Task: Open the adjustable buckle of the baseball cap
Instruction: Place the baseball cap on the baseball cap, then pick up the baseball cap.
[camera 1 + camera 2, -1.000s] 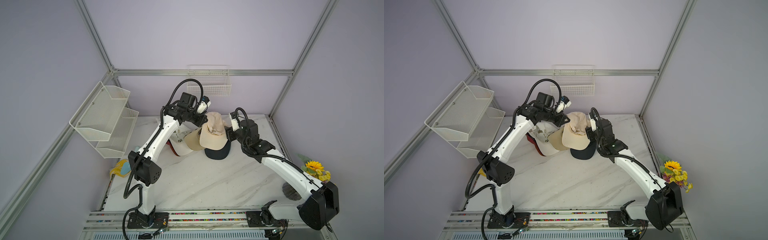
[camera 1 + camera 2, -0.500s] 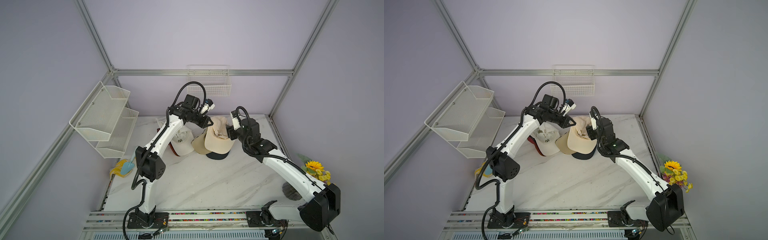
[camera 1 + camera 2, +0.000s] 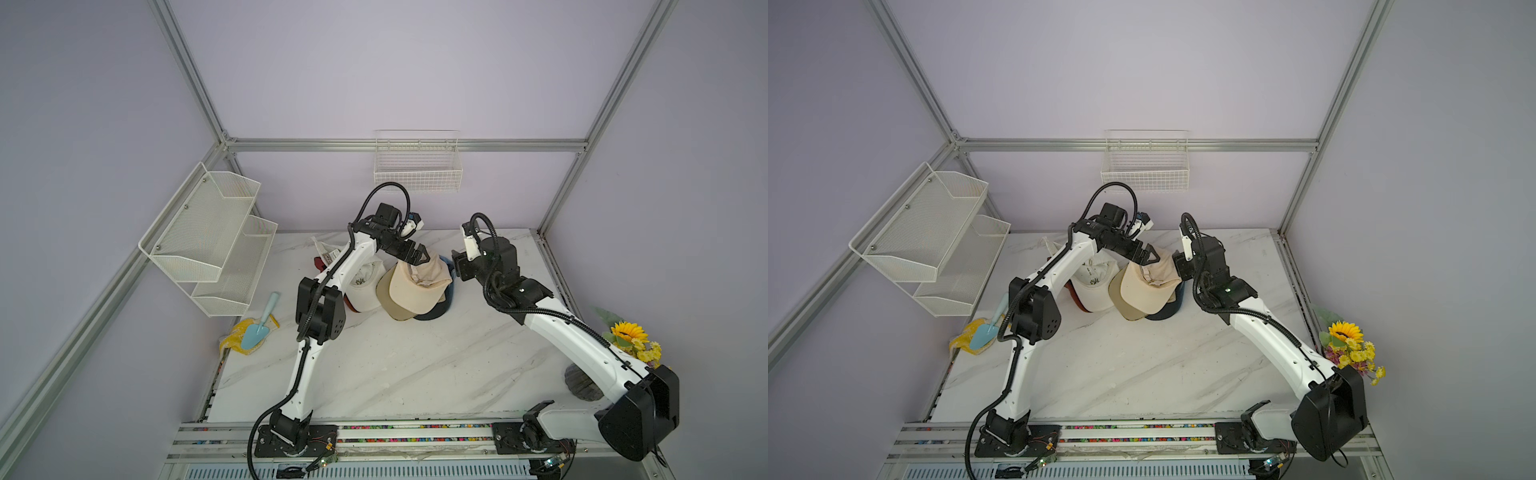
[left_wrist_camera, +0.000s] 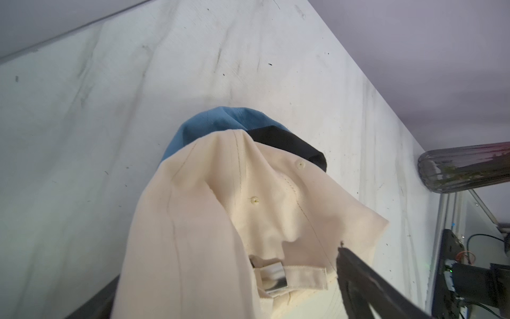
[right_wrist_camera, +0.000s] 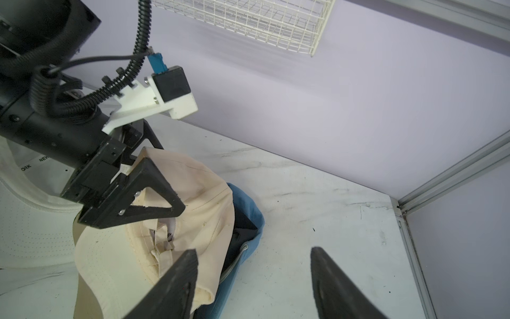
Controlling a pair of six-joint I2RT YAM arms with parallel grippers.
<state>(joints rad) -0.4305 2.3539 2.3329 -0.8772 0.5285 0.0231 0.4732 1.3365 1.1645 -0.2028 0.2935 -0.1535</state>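
The cream baseball cap (image 3: pixel 419 282) lies crown-up on a pile of caps at the back middle of the table, seen in both top views. Its silver buckle (image 4: pixel 271 279) sits on the cream strap (image 4: pixel 306 277) across the rear opening. My left gripper (image 3: pixel 420 259) hovers just over the cap's rear, open, its jaws straddling the buckle end; one black finger (image 4: pixel 358 279) shows beside the strap. My right gripper (image 5: pixel 254 251) stands open to the right of the pile with the pile's edge and bare table in view between its fingers; one finger (image 5: pixel 179 276) overlaps the cap's edge.
A white cap (image 3: pixel 363 286), a tan brim (image 3: pixel 395 309) and a dark blue cap (image 3: pixel 432 313) lie under and beside the cream one. A wire shelf (image 3: pixel 208 241) hangs at left, a wire basket (image 3: pixel 417 166) on the back wall. A trowel (image 3: pixel 259 328) and sunflowers (image 3: pixel 627 336) sit at the table's sides.
My left gripper has gone from shut to open and let go of the cream cap. The cap has sunk from being held up to resting on the pile. The right gripper's jaws are unchanged.
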